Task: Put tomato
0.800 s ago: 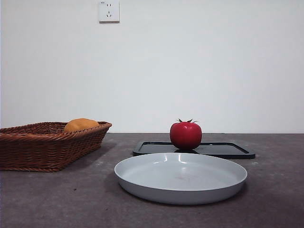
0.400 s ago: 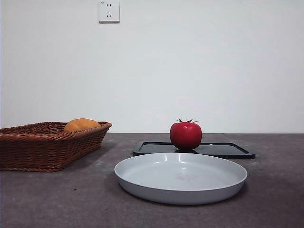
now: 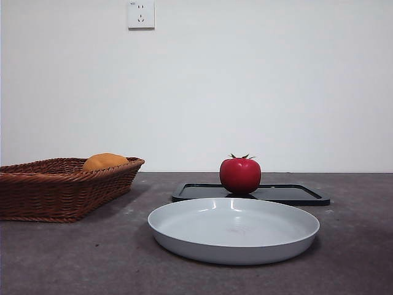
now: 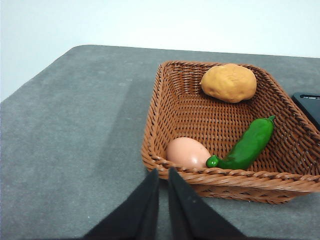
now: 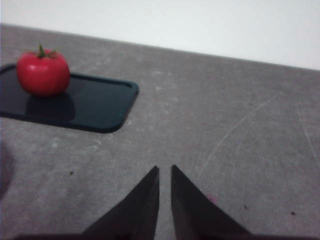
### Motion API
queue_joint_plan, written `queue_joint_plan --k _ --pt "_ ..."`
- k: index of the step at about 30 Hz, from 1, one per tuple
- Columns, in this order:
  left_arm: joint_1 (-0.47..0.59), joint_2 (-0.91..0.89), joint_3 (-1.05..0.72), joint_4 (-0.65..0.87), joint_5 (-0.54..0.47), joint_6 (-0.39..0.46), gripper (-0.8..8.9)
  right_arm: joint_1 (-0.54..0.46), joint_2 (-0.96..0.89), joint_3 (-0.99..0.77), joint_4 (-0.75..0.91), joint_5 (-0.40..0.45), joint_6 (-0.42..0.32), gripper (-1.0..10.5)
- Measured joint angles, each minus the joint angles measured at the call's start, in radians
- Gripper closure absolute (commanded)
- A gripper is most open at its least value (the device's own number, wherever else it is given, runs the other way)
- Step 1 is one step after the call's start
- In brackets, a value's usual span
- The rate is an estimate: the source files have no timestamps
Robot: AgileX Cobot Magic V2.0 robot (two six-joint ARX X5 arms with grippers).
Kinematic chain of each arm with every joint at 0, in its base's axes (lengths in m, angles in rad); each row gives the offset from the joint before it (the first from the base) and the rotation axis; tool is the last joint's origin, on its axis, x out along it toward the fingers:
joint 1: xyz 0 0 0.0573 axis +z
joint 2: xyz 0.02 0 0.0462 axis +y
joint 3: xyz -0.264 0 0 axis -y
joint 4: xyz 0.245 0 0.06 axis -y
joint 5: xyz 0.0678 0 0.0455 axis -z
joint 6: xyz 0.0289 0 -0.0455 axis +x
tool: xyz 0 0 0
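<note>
Resting tomato, idle tools

Tomato (image 3: 240,175) sits upright on the black tray (image 3: 295,195), at 12 o'clock from the grey plate (image 3: 233,246). Basket (image 3: 61,190) stands at 9 o'clock. Left tool (image 4: 163,172) and right tool (image 5: 165,170) hover over the bench (image 5: 225,125), jaws pressed together.

Left gripper (image 4: 162,172): raised above the tabletop (image 4: 65,125), jaws nearly together, holding nothing.
Right gripper (image 5: 164,170): raised above the tabletop, jaws nearly together, holding nothing.
</note>
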Motion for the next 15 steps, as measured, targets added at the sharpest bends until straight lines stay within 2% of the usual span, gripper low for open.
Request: queue_joint_plan --k 7,15 --pt "0.000 0.000 0.000 0.000 0.000 0.000 7.85 -0.015 -0.001 0.000 0.001 0.023 0.059 9.1" --pt "0.000 0.000 0.000 0.000 0.000 0.000 7.85 -0.070 -0.001 0.000 0.001 0.023 0.074 9.1"
